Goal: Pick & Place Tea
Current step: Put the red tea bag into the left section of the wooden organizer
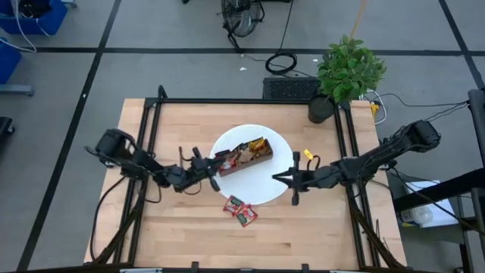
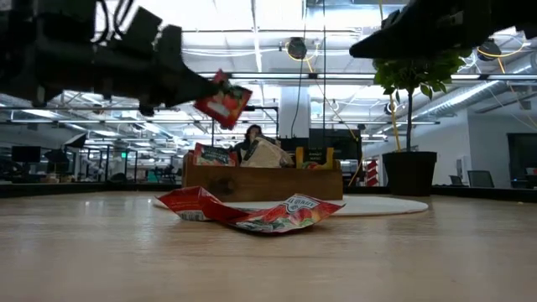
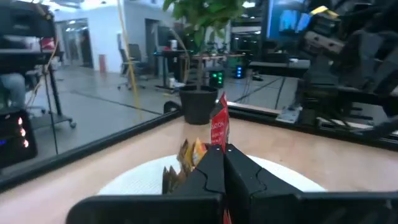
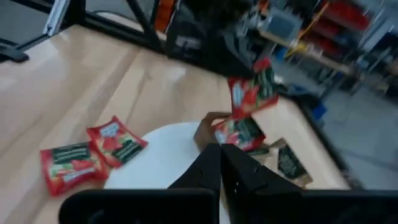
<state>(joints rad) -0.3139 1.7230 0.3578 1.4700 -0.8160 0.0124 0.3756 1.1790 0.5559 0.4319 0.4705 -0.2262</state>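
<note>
Nearest, at six o'clock off the white plate (image 1: 282, 189), two red tea sachets (image 1: 240, 210) lie on the table (image 1: 318, 235). Left gripper (image 1: 214, 182), at nine, pinches a red sachet (image 2: 223, 102) aloft. Right gripper (image 1: 276, 178), at three, is clenched empty. The wooden tray (image 1: 244, 165) holds more sachets.

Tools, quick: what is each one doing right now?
Left tool: shut on a red tea sachet, lifted above the table.
Right tool: shut, holding nothing, over the white plate.
</note>
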